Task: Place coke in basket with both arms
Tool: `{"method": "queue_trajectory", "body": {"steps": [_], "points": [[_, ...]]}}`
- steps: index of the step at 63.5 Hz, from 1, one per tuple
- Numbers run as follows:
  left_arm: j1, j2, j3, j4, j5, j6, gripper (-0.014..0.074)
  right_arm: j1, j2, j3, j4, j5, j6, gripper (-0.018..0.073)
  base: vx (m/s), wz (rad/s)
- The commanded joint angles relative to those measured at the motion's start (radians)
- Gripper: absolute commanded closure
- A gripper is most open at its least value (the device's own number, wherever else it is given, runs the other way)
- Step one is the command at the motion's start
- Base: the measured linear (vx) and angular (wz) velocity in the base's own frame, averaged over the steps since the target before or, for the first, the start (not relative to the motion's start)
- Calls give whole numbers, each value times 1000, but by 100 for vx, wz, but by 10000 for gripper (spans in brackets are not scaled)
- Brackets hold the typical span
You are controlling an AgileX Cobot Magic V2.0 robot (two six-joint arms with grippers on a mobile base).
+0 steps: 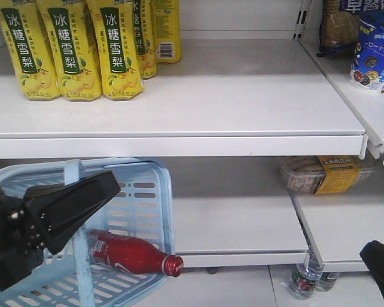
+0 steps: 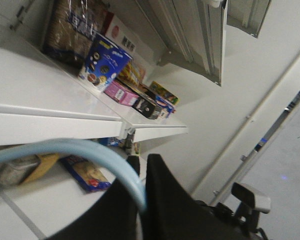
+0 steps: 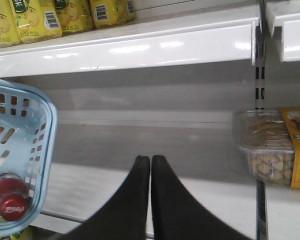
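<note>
The coke [image 1: 133, 254], a red bottle-shaped container with white lettering, lies on its side inside the light blue basket [image 1: 161, 198], its red cap toward the right rim. In the right wrist view the coke [image 3: 8, 201] shows cap-first inside the basket [image 3: 46, 131] at the lower left. My left gripper [image 1: 106, 185] hangs over the basket, shut on its blue handle [image 2: 92, 150], which runs between the jaws of the left gripper [image 2: 144, 163]. The right gripper [image 3: 150, 160] is shut with nothing in it, to the right of the basket in front of the lower shelf; only its edge [image 1: 381, 263] shows in the front view.
Yellow drink cartons [image 1: 67, 51] stand on the upper shelf [image 1: 179, 144]. A blue snack bag [image 1: 374, 57] sits at the upper right. A clear box of snacks [image 3: 270, 150] rests on the lower right shelf. Small bottles [image 1: 305, 278] stand on the floor below.
</note>
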Motion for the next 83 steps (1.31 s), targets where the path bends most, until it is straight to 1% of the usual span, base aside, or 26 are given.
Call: {"method": "queue_trajectory", "body": {"steps": [1,6,12,16,22,29,36,49,54,60,66,70,73,78,83], "points": [[-7,-70,8,-182,-105,169,603,2,6,-29,-42,20,-4,564,0,0],[-7,-110,50,-241,-88,262,603,2,6,-29,-42,20,-4,564,0,0],[-7,-152,99,-312,-42,328,603,2,6,-29,-42,20,-4,564,0,0],[-7,-176,123,-346,-2,371,603,2,6,-29,-42,20,-4,564,0,0],[-7,-209,148,-387,71,428,603,2,6,-29,-42,20,-4,564,0,0],[-7,-251,174,-423,148,516,603,2,6,-29,-42,20,-4,564,0,0],[-7,-293,197,-477,200,605,603,2,6,-29,-42,20,-4,564,0,0],[-7,-366,244,-564,276,730,603,2,6,-29,-42,20,-4,564,0,0],[-7,-403,264,-566,293,759,603,2,6,-29,-42,20,-4,564,0,0],[-7,-457,296,-566,307,827,603,2,6,-29,-42,20,-4,564,0,0],[-7,-492,321,-566,309,933,603,2,6,-29,-42,20,-4,564,0,0],[-7,-510,339,-566,310,981,603,2,6,-29,-42,20,-4,564,0,0],[-7,-524,355,-577,310,997,603,2,6,-29,-42,20,-4,564,0,0],[-7,-548,388,-611,311,997,603,2,6,-29,-42,20,-4,564,0,0],[-7,-576,393,-627,379,997,603,2,6,-29,-42,20,-4,564,0,0]]}}
